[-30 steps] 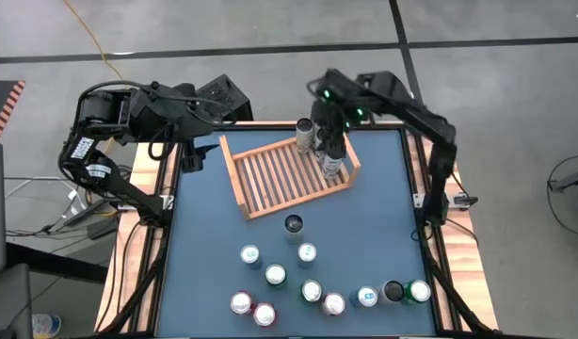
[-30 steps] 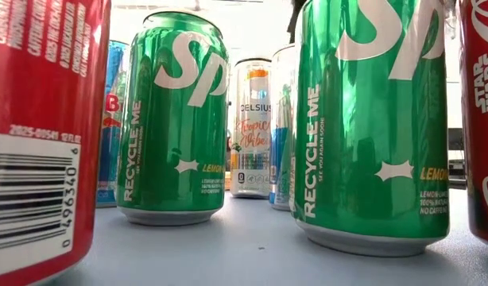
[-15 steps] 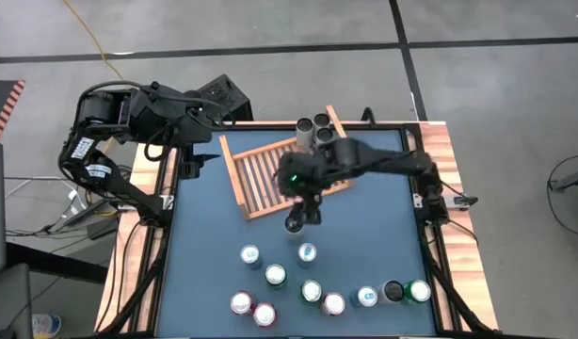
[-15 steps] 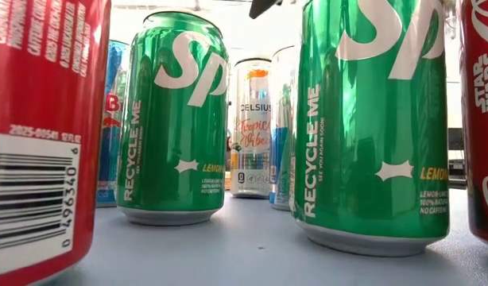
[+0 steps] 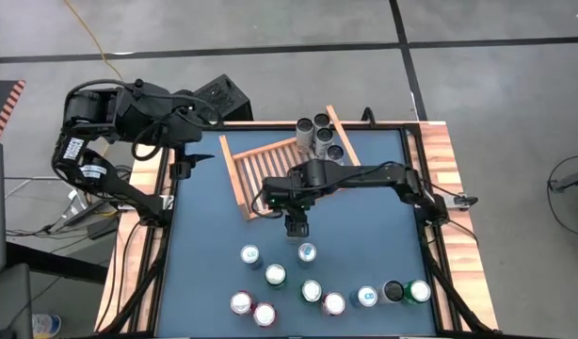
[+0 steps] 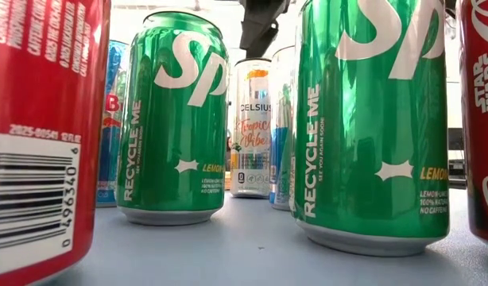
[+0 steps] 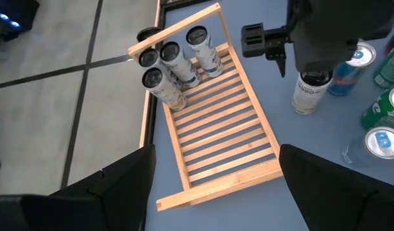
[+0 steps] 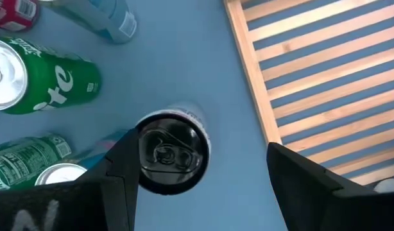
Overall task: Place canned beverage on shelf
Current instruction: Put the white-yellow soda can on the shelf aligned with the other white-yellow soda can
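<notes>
The wooden shelf (image 5: 284,174) lies at the table's far middle, with four cans (image 5: 317,134) standing in its far right corner (image 7: 174,64). My right gripper (image 5: 297,224) hangs open, pointing down, just above a white can with a dark top (image 8: 170,154). That can stands upright on the table by the shelf's near edge. In the low view the gripper's fingers (image 6: 260,30) stay clear above the can (image 6: 252,127). My left gripper (image 5: 181,165) waits open, raised over the table's far left (image 7: 216,151).
Several more cans (image 5: 313,287) stand in a cluster toward the table's near edge, among them green ones (image 6: 168,119) and a red one (image 6: 37,135). The shelf's slatted floor (image 7: 229,135) is bare apart from the four cans.
My right gripper has left the cans in the shelf's far right corner. It swung toward the table's near edge and a little left, and sank until it hangs over the dark-topped can. The four cans stay standing on the shelf.
</notes>
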You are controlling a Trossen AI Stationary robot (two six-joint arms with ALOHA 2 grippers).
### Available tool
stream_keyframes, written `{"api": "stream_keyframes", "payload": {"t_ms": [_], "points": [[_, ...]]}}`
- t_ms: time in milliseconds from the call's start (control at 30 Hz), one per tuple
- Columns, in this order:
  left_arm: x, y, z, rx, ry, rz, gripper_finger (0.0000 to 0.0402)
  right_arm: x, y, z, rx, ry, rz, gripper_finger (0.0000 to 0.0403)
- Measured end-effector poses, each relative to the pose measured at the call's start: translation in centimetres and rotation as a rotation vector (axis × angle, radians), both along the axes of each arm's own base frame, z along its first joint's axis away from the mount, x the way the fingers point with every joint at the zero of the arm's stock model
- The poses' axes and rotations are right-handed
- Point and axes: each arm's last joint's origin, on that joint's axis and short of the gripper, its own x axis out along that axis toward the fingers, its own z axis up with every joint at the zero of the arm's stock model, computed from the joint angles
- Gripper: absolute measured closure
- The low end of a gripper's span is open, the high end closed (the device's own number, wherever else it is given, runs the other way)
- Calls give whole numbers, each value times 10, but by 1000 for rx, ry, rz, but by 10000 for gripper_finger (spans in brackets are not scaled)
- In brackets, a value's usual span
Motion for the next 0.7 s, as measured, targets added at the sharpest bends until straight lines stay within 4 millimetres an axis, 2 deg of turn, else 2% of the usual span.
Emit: {"api": "stream_keyframes", "payload": {"t_ms": [267, 433, 700], "points": [[-15, -2, 5, -3, -37, 6, 83, -3, 10, 8, -7, -38, 1, 147], [-19, -2, 6, -8, -49, 12, 83, -2, 18, -4, -11, -7, 18, 147], [-19, -2, 6, -8, -51, 19, 83, -1, 15, -21, -13, 37, -6, 147]]}}
